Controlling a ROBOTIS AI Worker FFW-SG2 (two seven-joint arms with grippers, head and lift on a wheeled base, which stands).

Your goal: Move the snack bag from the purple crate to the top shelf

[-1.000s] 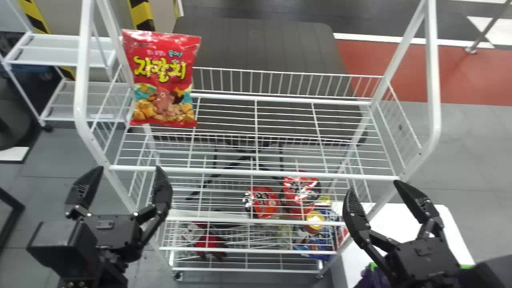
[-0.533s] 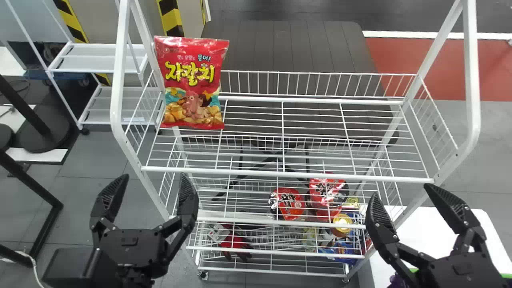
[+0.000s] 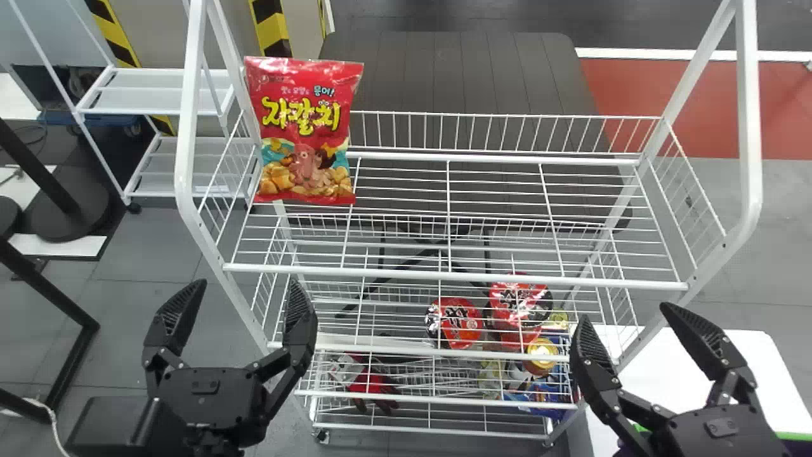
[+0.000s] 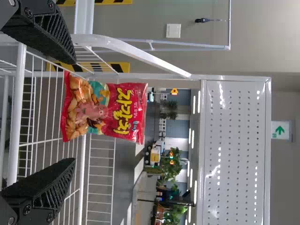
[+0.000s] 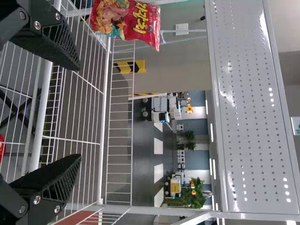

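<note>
– Where's the snack bag [image 3: 304, 130]?
– On the top shelf [image 3: 453, 277], standing upright at the left end, its printed front toward us. Neither gripper touches it.
– And the left gripper [image 3: 245, 287]?
– In front of the left side of the white rack [image 3: 185, 139]. Its jaws are spread wide, with nothing between them.
– The right gripper [image 3: 625, 315]?
– Near the rack's right front corner. Those jaws are spread too, and they hold nothing.
– What about the purple crate [image 3: 800, 448]?
– A bit of it, with its green rim, peeks out at the bottom right of the head view, behind the right arm, near the white tabletop [image 3: 755, 355].
– Anything lower on the rack?
– Two red bowls [image 3: 461, 322] sit side by side beneath the top shelf, and a blue packet [image 3: 549, 395] lies lower, toward the right.
</note>
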